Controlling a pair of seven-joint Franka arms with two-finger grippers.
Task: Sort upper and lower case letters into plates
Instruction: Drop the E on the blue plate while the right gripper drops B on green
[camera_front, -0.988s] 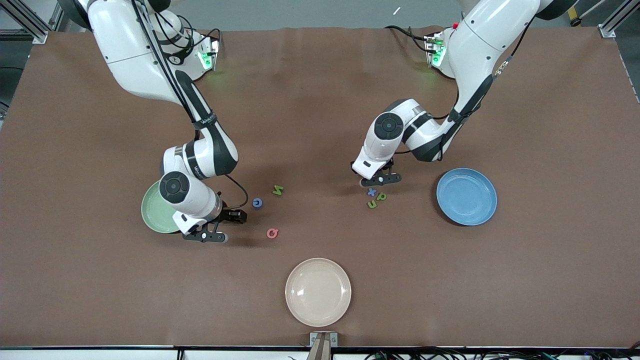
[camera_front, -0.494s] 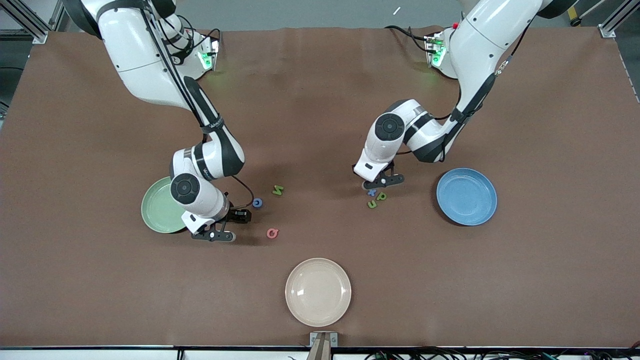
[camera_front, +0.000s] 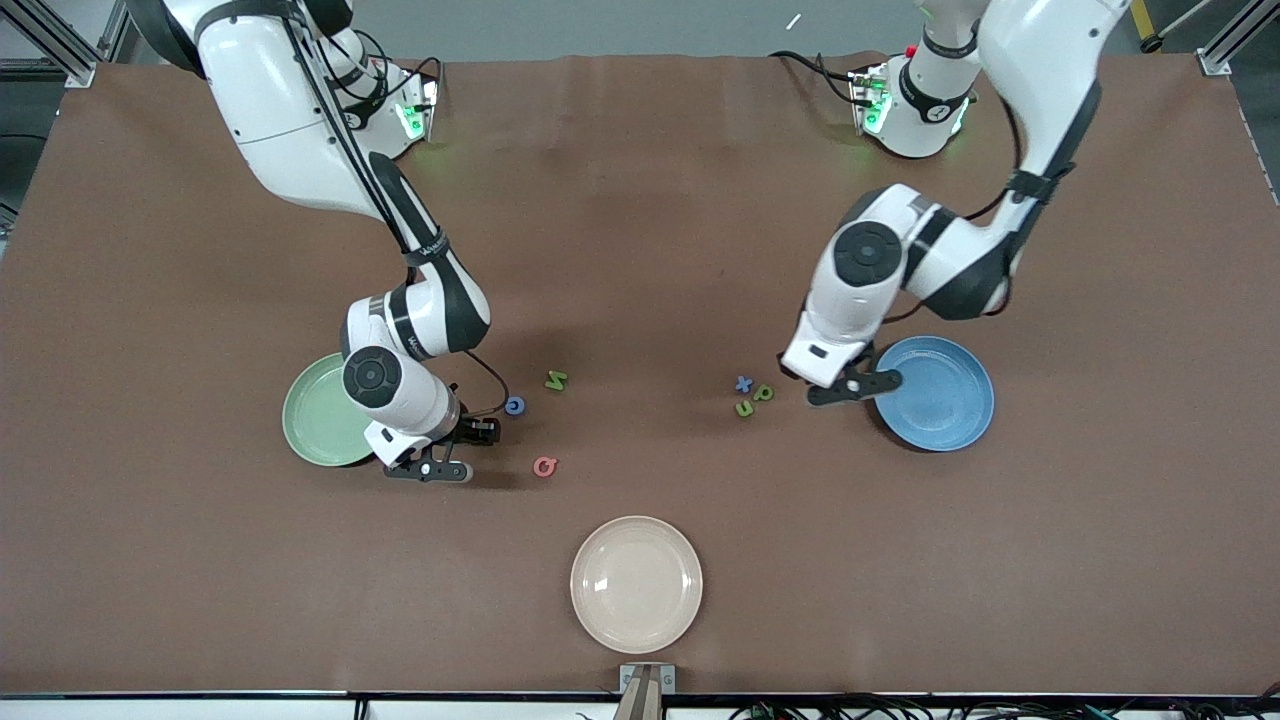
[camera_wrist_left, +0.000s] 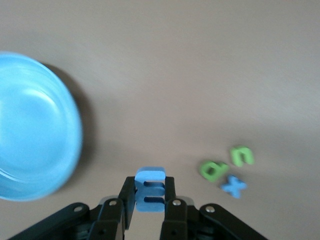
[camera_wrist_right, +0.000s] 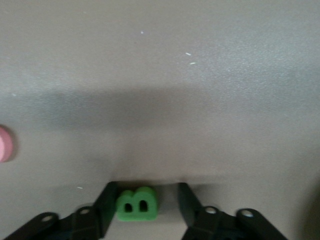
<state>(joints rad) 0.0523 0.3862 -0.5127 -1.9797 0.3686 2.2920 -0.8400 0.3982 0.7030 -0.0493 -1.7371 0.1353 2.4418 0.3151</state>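
Note:
My left gripper is shut on a blue letter E and hangs over the table beside the blue plate, which also shows in the left wrist view. A blue x and two green letters lie together toward the right arm from it. My right gripper is low at the table beside the pale green plate. It is open around a green B, which touches one finger. A green N, a blue c and a pink-red Q lie nearby.
A cream-white plate sits near the table's front edge, midway between the arms. The pink-red Q also shows at the edge of the right wrist view. The brown table top stretches wide past both coloured plates.
My left arm has swung from over the three clustered letters toward the blue plate, carrying the blue E. My right gripper sank a little lower beside the green plate, then held still.

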